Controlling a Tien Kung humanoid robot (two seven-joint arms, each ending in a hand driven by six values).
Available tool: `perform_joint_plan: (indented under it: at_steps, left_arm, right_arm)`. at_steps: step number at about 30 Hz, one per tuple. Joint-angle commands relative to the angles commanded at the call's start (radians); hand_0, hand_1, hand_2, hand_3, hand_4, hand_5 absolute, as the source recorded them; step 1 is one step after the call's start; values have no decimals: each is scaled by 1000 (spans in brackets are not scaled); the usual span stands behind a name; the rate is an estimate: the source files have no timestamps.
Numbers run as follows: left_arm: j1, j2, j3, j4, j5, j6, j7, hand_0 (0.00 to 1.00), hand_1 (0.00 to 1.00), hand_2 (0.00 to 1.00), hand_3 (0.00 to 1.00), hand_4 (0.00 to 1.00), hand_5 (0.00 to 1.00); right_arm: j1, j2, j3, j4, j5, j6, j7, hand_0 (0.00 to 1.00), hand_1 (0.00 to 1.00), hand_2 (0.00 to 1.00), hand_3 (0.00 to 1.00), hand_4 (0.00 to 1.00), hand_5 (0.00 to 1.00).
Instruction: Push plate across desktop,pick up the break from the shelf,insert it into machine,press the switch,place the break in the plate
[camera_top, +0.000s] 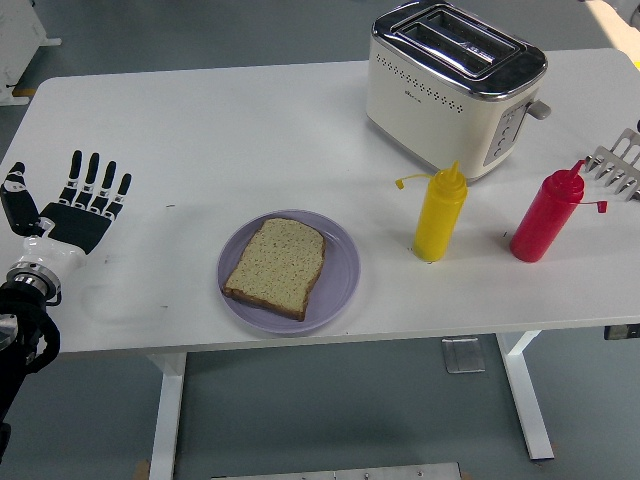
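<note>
Bread slice on the purple plate, no hand touching it.

The slice of bread lies flat inside the purple plate, covering its left and middle part, near the white table's front edge. At about two o'clock from the plate stands a yellow squeeze bottle, upright, and further right a red squeeze bottle, the two well apart. At one o'clock, toward the far edge, sits the cream two-slot toaster, both slots showing nothing inside. At the table's right edge, at three o'clock, part of a metal rack shows. At nine o'clock the left hand rests over the table, palm showing, fingers spread and holding nothing.
</note>
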Motion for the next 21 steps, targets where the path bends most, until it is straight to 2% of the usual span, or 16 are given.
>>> perform_joint_plan:
  at_steps: [1,2,5,7,8,11,13,14,19,20,21]
  left_arm:
    - [2,-1,-2,-1,-1,0,1,786,748,701,697,767,998]
    - [3,-1,-4,-1,-2,0,2,786,748,701,697,767,998]
    - [5,-3,-7,-3,-6,-1,4,786,748,701,697,767,998]
    - [6,-5,-6,-8,-10,-1,7,786,748,701,697,767,998]
    - [6,-5,-6,-12,-12,-2,8,786,747,701,697,767,998]
    - [7,-5,-7,-24,-18,-2,10,786,747,701,697,767,998]
    - [7,-6,-7,-31,-22,-2,12,786,747,701,697,767,998]
    - [8,-5,-7,-35,-24,-2,13,786,748,701,697,768,998]
    - [12,-4,-5,-71,-35,-1,17,786,748,701,697,768,998]
    - [13,-4,-5,-79,-38,0,17,785,749,701,697,769,998]
    - [14,-3,-7,-88,-42,2,18,785,749,701,697,769,998]
  right_arm:
    - [-29,4,28,0,39,-14,21,623,636,638,625,658,262]
    - [-59,13,56,-3,76,-28,44,678,654,650,637,663,268]
    - [-127,37,117,-12,171,-50,93,678,654,650,637,663,268]
    - [-174,63,157,-17,236,-62,128,678,654,650,637,663,268]
    - [-204,81,181,-20,282,-67,150,737,672,651,645,675,311]
    - [-268,121,216,-23,379,-75,194,737,672,651,645,675,311]
    - [-311,139,227,-24,439,-79,212,737,672,651,645,675,311]
    - [-329,148,230,-23,464,-80,220,749,682,653,646,695,371]
    - [-426,192,245,-20,577,-79,234,749,682,653,646,695,371]
    - [-444,199,246,-20,594,-78,235,780,720,682,676,722,438]
    - [-463,206,247,-21,612,-77,234,780,720,682,676,722,438]
